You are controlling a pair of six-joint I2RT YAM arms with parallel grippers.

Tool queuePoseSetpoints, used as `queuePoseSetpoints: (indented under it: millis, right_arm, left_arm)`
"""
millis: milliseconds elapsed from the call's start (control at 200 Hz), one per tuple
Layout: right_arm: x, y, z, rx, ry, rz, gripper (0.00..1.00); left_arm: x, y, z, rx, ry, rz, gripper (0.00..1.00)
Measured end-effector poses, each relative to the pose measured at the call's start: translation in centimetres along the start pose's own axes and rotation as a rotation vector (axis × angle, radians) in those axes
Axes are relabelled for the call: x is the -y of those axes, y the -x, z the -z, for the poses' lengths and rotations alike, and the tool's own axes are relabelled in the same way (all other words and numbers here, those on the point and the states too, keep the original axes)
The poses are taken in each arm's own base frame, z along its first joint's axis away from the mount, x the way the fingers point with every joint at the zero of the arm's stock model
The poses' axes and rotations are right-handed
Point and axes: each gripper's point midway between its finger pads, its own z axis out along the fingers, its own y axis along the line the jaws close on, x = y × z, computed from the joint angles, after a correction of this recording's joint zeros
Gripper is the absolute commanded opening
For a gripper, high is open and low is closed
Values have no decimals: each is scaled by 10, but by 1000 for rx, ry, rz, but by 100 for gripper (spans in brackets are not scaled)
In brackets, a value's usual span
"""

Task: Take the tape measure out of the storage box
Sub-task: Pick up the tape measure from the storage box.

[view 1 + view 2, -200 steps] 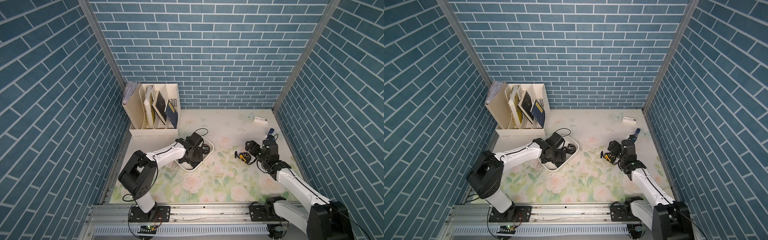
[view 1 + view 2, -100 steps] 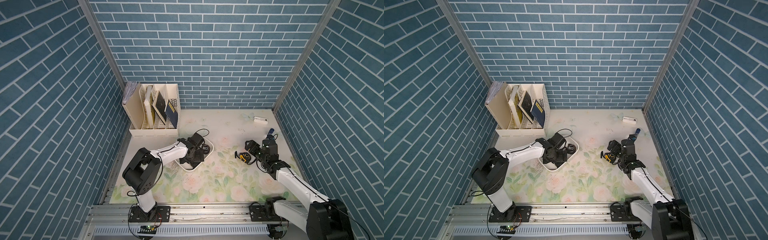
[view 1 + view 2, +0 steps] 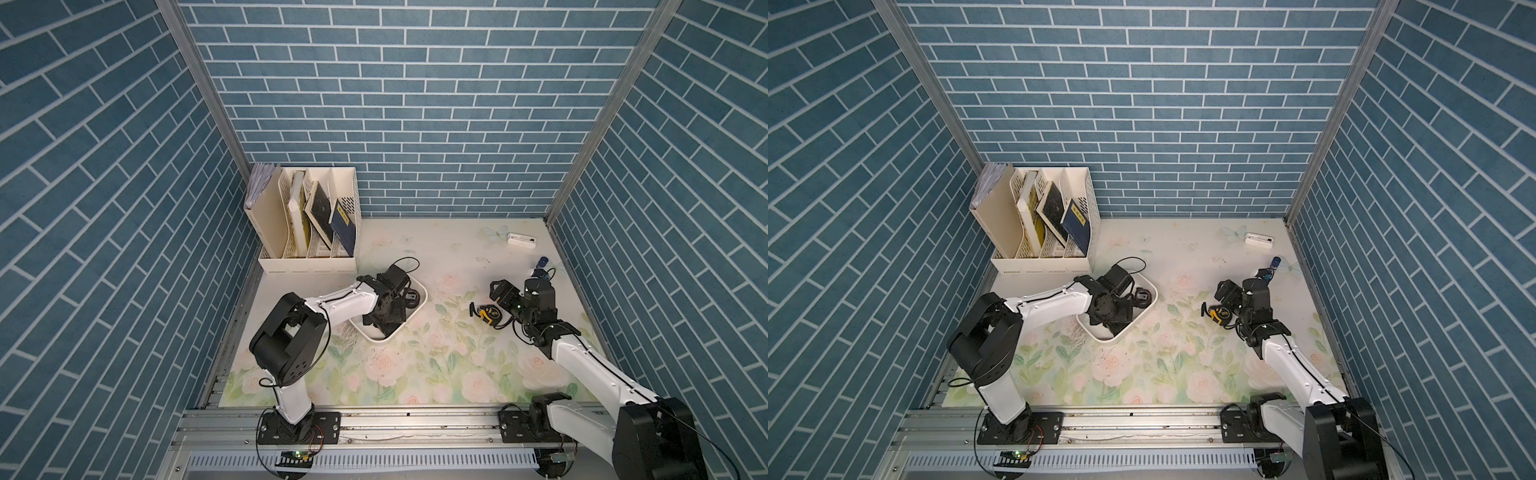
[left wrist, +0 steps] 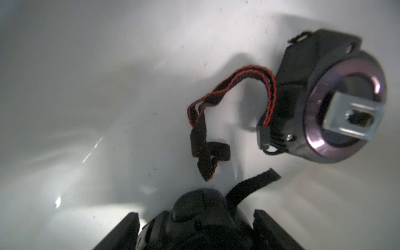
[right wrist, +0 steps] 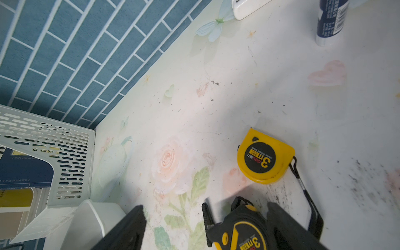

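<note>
Two dark fingers (image 4: pixel 121 233) of the left gripper (image 4: pixel 195 213) flank a black tape measure (image 4: pixel 201 225) on the floor of the white storage box (image 4: pixel 86 86); a sliver of light shows beside one finger, and whether the jaws are clamped on it cannot be told. Just beyond the fingertips, a second black tape measure (image 4: pixel 337 104) with a purplish ring and a metal clip lies in the same box, its red-edged strap (image 4: pixel 227 91) curled between the two. The box sits on the flowered table (image 3: pixel 415 374) near a cream file holder (image 3: pixel 307 262). Well apart to the other side, the right gripper (image 5: pixel 205 206) stands released, held above and beside a black-and-yellow tape measure (image 5: pixel 240 236) on the tabletop; a yellow tape measure (image 5: pixel 264 160) lies just past it, outside the box.
</note>
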Motion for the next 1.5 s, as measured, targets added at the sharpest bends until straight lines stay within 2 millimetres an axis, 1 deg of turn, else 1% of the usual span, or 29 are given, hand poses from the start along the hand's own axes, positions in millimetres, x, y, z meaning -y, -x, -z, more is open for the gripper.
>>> queuePoseSetpoints:
  millis: [75,190,350,670,795,960,1135,1205,1280,1500]
  right_arm:
    - [0,0,0,1,-1,-1,90]
    - [1,1,0,2,-2,-1,90]
    - [1,1,0,2,-2,-2,90]
    - [-1,2,0,6,4,-2,90]
    - [0,2,0,7,3,-3,90]
    - [1,2,0,6,1,-4,90]
    - [4,-3,-3,-3,6,-5,90]
    - [4,-6,-5,-10,6,-5,90]
    - [4,-6,-5,-13,8,-5,91]
    - [3,-2,-5,0,19,-8,93]
  left_arm:
    - [2,8,3,20,-2,4,77]
    - [2,11,2,30,9,4,74]
    - [2,15,3,42,18,8,74]
    - [5,26,-1,61,42,10,84]
    - [3,28,0,65,56,10,84]
    - [-3,23,5,48,76,25,85]
    - [-3,21,27,53,48,70,88]
    - [-1,20,32,45,27,88,92]
    - [2,16,32,25,14,106,96]
    - [12,6,29,-38,-40,173,97]
